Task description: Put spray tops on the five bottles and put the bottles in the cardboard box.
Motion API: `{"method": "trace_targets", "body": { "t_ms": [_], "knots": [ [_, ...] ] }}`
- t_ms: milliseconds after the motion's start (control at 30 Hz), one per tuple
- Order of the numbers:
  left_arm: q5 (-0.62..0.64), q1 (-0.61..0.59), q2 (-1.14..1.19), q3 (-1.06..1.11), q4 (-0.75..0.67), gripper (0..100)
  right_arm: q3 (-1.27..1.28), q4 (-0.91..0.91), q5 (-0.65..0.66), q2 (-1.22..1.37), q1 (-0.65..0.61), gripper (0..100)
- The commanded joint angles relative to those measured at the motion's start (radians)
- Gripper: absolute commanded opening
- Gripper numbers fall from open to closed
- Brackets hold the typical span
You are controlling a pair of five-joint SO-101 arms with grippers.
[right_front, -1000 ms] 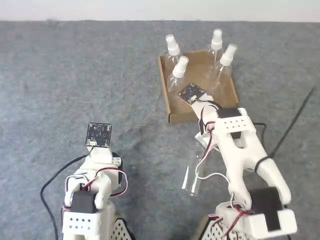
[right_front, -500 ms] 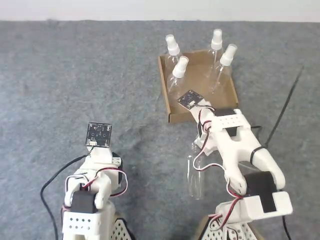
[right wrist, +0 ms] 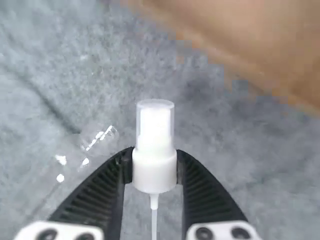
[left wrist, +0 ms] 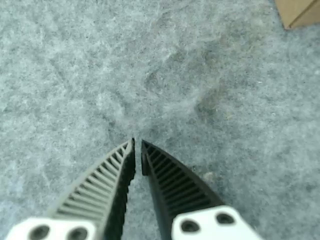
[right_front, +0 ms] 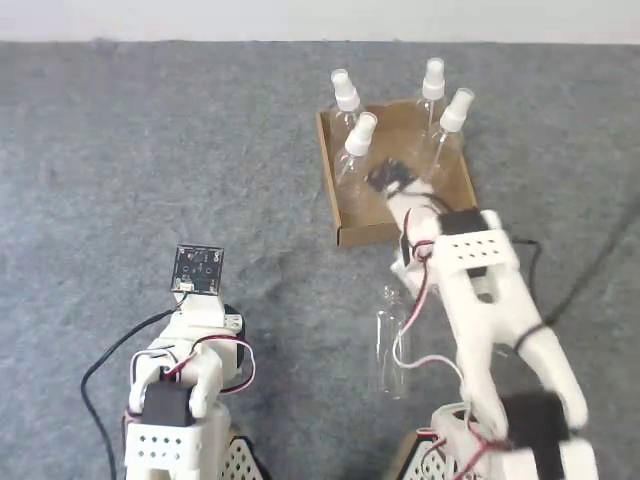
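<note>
Now, with your right fingers (right wrist: 107, 185) clamped on the spray top (right wrist: 155, 150), line its dip tube (right wrist: 153, 215) over the uncapped bottle (right_front: 388, 350) at lower centre; left fingers (left wrist: 165, 175) rest closed.

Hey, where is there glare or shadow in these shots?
Right wrist view: bright glints on the clear bottle beside the spray top held in the right gripper. High view: pale highlights along the clear bottle, soft even light, only faint shadow by the cardboard box. Left wrist view: no glare on the grey carpet.
</note>
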Motion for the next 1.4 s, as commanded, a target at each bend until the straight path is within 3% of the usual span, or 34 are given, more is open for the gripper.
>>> {"method": "trace_targets", "body": {
  "t_ms": [0,200,400,667,833,933,1100,1367],
  "knots": [
    [0.002,0.000,-0.020,-0.016,0.005,1,-0.230,0.157,-0.038,-0.183,0.010,3.8],
    [0.002,0.000,-0.020,-0.016,0.005,1,-0.531,0.349,-0.198,-0.110,-0.222,3.9],
    [0.002,0.000,-0.020,-0.016,0.005,1,-0.681,0.344,-0.382,0.156,-0.420,4.0],
    [0.002,0.000,-0.020,-0.016,0.005,1,-0.848,0.148,-0.638,0.558,-0.446,4.2],
    [0.002,0.000,-0.020,-0.016,0.005,1,-0.922,0.137,-0.740,0.708,-0.469,4.7],
    [0.002,0.000,-0.020,-0.016,0.005,1,-0.924,0.140,-0.789,0.731,-0.481,12.5],
    [0.002,0.000,-0.020,-0.016,0.005,1,-0.924,0.206,-0.802,0.731,-0.522,27.1],
    [0.002,0.000,-0.020,-0.016,0.005,1,-0.965,0.358,-0.750,0.644,-0.532,27.6]
  ]
}}
